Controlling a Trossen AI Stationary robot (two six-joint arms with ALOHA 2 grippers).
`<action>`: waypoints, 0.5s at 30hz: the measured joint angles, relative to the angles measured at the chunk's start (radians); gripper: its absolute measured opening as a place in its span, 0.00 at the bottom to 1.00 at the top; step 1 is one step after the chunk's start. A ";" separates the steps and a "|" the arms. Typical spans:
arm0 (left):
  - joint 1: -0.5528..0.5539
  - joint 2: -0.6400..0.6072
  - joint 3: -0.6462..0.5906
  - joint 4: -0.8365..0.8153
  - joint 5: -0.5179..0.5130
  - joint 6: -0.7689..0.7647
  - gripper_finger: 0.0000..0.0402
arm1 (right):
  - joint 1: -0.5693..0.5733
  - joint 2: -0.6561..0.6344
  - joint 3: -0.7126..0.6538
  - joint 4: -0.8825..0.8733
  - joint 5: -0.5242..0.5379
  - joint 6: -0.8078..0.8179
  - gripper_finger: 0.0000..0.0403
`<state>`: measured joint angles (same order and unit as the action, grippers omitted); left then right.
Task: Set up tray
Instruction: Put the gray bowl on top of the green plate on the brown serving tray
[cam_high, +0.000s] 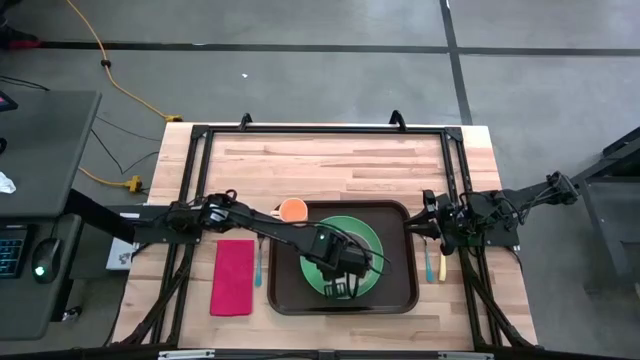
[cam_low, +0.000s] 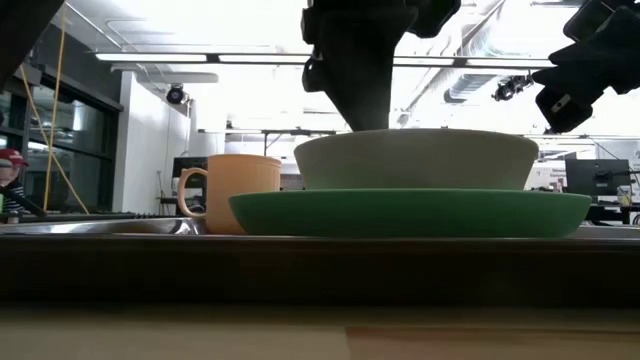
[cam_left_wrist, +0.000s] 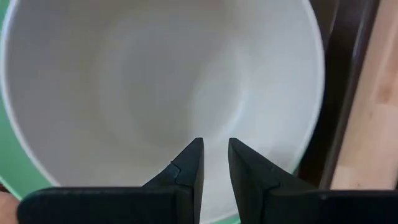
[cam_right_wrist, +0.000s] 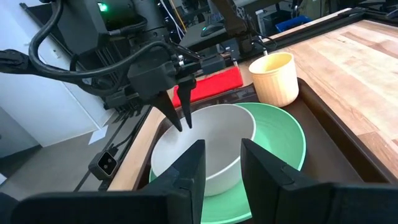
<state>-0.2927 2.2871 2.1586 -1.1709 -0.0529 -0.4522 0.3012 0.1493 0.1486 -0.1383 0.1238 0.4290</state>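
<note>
Left gripper (cam_high: 340, 285) hovers over the white bowl (cam_right_wrist: 202, 146), fingers slightly parted, holding nothing.
From above, the tray (cam_high: 400, 295) sits mid-table, carrying the green plate (cam_high: 365, 235). Low down, bowl on plate, mug (cam_low: 230, 190) beside. Right gripper (cam_high: 428, 232) waits beside the tray, fingers parted, empty.

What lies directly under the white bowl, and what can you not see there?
The white bowl sits on the green plate, which rests in the tray. The plate's middle and the tray floor beneath it are covered, so anything there cannot be seen.
</note>
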 joint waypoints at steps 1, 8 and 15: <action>0.005 0.000 0.000 0.000 -0.003 0.001 0.26 | 0.000 0.000 0.000 0.000 0.000 0.000 0.19; 0.025 0.000 0.000 -0.021 -0.023 0.004 0.26 | 0.000 0.000 0.000 0.000 -0.012 0.014 0.19; 0.032 0.000 0.000 -0.054 -0.044 0.010 0.26 | 0.000 0.000 0.000 0.000 -0.027 0.016 0.19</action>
<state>-0.2611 2.2871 2.1586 -1.2245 -0.0971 -0.4419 0.3012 0.1493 0.1486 -0.1383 0.0967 0.4446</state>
